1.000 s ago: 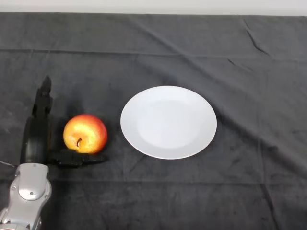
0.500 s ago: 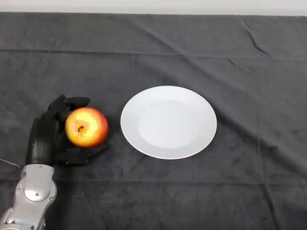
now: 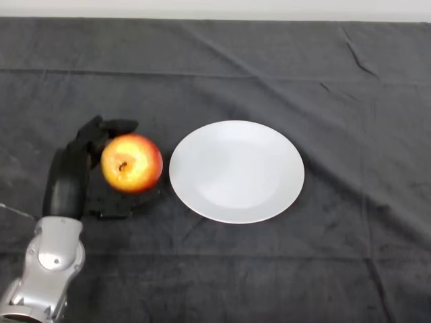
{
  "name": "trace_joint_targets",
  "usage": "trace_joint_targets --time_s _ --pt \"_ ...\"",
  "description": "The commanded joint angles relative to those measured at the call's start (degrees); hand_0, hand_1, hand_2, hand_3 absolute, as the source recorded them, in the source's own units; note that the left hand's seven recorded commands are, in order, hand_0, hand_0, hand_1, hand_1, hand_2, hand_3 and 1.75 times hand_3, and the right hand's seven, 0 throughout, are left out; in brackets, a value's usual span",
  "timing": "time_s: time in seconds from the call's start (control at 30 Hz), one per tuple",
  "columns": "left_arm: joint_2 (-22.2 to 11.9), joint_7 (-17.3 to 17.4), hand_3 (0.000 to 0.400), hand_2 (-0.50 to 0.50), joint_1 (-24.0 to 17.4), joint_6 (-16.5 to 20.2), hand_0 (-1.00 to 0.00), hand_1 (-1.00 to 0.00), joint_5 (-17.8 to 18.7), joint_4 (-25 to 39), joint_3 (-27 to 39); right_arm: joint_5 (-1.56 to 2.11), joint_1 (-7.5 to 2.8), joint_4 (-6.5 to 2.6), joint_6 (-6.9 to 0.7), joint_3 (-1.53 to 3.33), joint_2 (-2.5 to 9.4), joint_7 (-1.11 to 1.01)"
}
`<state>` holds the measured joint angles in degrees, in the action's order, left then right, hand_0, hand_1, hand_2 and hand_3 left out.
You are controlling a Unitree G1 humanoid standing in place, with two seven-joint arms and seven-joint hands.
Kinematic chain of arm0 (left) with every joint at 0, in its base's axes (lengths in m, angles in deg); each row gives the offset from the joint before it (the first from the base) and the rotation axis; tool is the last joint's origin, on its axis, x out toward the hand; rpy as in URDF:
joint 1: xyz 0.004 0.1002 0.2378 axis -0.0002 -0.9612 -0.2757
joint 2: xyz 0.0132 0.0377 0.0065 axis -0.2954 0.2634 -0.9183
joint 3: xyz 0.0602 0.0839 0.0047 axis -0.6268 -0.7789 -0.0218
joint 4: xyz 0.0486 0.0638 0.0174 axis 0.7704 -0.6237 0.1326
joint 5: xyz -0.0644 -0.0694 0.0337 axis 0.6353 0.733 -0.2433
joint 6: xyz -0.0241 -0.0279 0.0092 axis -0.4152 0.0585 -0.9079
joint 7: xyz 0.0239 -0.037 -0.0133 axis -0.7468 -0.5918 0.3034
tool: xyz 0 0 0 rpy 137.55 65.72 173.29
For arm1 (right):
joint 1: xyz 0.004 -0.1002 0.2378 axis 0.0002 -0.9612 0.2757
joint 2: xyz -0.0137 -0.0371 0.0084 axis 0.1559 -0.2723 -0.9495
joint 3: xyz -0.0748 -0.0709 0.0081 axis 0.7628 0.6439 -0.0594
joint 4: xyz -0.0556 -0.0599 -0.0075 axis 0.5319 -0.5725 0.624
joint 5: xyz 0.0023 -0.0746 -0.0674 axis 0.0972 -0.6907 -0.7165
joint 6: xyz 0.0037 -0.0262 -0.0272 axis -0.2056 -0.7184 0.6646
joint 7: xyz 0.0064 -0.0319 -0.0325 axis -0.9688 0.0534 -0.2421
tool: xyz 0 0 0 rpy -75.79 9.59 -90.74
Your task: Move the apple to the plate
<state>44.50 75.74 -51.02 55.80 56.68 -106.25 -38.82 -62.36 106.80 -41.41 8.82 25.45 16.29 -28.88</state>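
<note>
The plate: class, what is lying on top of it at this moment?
Nothing shows on the white plate; its whole face is bare. The apple sits left of it, gripped in the left hand. The dark cloth directly beneath the plate is covered.

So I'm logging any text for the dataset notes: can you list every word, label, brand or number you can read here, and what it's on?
None: no readable text shows anywhere.
Apple: no sticker or label.
Plate: plain white, no mark.
Left hand: black, no brand showing.
Cloth: plain dark, no print.
</note>
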Motion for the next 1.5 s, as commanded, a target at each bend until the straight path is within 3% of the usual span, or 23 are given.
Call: trace_joint_targets --time_s 0.03,0.33,0.73,1.17,1.5 --pt "-3.1 0.4 0.4 0.0 0.4 1.7 -1.0 -1.0 1.0 3.5 2.4 -1.26 -4.8 -2.76 -1.12 1.5 1.63 -0.35" --pt "0.0 -3.0 0.4 0.0 1.5 6.0 -1.0 -1.0 -1.9 9.7 0.9 -1.2 -4.98 -2.4 -1.29 1.44 1.64 -0.4" --pt "5.2 -7.6 0.4 0.0 6.2 8.1 -1.0 -1.0 -4.8 7.0 -7.4 -1.15 -5.1 -2.13 -1.44 1.37 1.63 -0.46" --pt "7.3 -9.9 0.4 0.0 10.5 9.7 -1.0 -1.0 -3.1 3.8 -18.4 -1.19 -5.04 -2.24 -1.42 1.36 1.62 -0.48" --pt "8.1 -11.4 0.4 0.0 13.4 8.4 -1.0 -1.0 -1.2 -0.9 -25.1 -1.25 -4.9 -2.52 -1.3 1.39 1.61 -0.45"
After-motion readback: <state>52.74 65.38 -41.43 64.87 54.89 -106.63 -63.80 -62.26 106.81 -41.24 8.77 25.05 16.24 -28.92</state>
